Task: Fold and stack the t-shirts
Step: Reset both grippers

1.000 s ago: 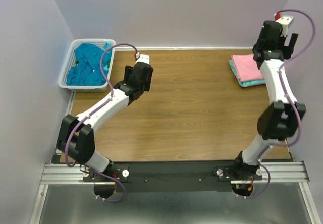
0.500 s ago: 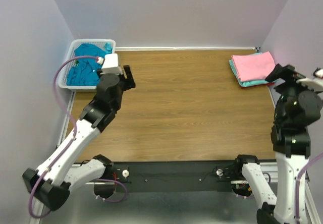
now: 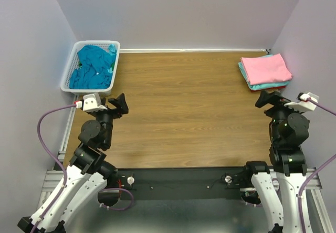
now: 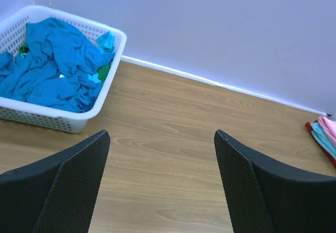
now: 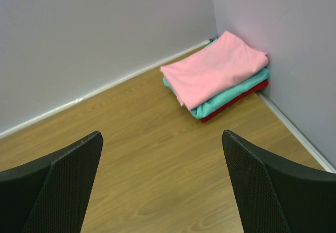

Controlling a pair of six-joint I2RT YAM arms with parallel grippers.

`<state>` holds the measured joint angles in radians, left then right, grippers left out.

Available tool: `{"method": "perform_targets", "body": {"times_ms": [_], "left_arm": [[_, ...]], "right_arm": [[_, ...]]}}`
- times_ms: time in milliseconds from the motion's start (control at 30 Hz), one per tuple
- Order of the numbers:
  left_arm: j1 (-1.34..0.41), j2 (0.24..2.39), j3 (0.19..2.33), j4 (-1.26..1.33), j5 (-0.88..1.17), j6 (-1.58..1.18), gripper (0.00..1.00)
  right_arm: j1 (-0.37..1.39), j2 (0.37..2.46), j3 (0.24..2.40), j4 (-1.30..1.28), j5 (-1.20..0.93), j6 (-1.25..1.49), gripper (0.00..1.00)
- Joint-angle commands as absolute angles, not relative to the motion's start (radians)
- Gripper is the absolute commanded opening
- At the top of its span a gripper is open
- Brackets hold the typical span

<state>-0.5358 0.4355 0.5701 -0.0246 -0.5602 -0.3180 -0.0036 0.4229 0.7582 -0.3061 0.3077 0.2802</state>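
A folded stack of t-shirts lies in the far right corner: pink (image 3: 265,67) (image 5: 216,66) on top, aqua (image 5: 233,94) under it, red (image 5: 234,102) at the bottom. Crumpled teal-blue t-shirts (image 3: 93,65) (image 4: 50,60) fill the white basket (image 3: 71,70) (image 4: 113,67) at the far left. My left gripper (image 3: 119,104) (image 4: 161,183) hovers open over bare table near the basket's front corner. On the right, near the stack, my right gripper (image 3: 268,97) (image 5: 163,183) is open too. Nothing sits between either pair of fingers.
Lilac walls enclose the wooden table (image 3: 189,107) on three sides. The basket sits tight in the far left corner. A purple cable (image 3: 47,128) loops off the left arm toward the left wall.
Both arms have pulled back toward the near edge: the left away from the basket, the right away from the folded stack. Both grippers stay open and empty.
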Motion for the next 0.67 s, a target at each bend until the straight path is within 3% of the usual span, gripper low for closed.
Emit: {"method": "perform_targets", "body": {"times_ms": [0, 633], "left_arm": [[-0.531, 0.397, 0.523, 0.095, -0.606, -0.359, 0.89], [-0.479, 0.545, 0.528, 0.123, -0.506, -0.334, 0.91]], "right_arm": [[0.021, 0.403, 0.712, -0.292, 0.276, 0.284, 1.0], [0.023, 0.396, 0.617, -0.216, 0.23, 0.273, 1.0]]}}
